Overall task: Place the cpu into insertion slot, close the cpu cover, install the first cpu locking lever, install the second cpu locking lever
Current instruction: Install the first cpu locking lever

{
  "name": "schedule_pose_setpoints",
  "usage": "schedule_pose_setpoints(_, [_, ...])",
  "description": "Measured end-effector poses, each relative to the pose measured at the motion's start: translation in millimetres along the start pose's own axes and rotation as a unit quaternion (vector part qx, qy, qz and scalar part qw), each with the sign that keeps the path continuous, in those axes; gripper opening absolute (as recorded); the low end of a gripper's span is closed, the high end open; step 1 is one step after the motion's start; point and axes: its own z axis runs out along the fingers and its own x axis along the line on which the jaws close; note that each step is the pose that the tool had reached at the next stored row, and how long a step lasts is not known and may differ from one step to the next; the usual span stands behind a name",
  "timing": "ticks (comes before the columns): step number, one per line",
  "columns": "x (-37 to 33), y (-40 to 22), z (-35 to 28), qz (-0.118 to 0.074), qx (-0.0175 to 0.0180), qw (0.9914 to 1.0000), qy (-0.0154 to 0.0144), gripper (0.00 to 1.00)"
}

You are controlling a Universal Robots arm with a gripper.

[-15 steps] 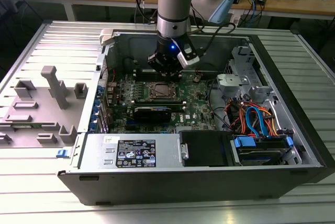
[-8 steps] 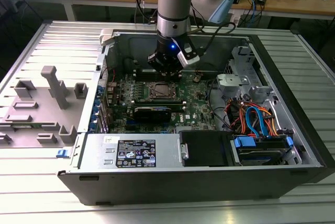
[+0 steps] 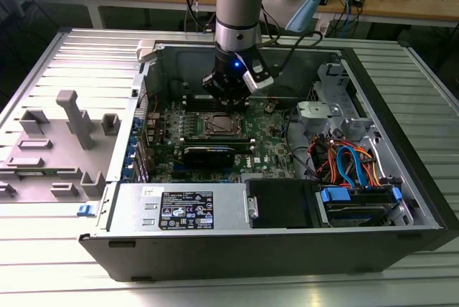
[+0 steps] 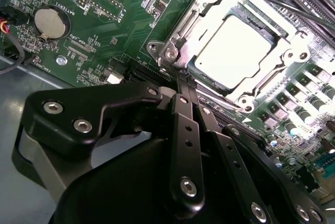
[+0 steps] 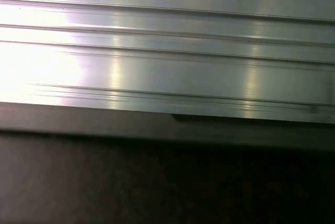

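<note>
Looking into the open computer case (image 3: pixel 401 171), I see my gripper (image 4: pixel 180 75) with its fingers (image 4: pixel 187 145) pressed together, the tips at the corner of the socket. Beside them the cpu (image 4: pixel 235 51) sits in the socket, the cpu cover (image 4: pixel 285 59) closed over its edges.

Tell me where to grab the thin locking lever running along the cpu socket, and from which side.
Take the locking lever on its straight bare stretch beside the cpu cover, coming from above the board. It is a thin rod lying along the socket's edge, so the pincer should probably close across it, not along it.
</note>
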Motion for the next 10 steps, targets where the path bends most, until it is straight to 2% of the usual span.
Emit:
schedule_pose_setpoints(3, [0.0, 0.1, 1.5, 0.000, 0.0041, 0.99999, 0.0001, 0.11])
schedule_pose_setpoints(10, [-0.2, 2.4, 2.3, 0.000, 0.0049, 0.99999, 0.0002, 0.11])
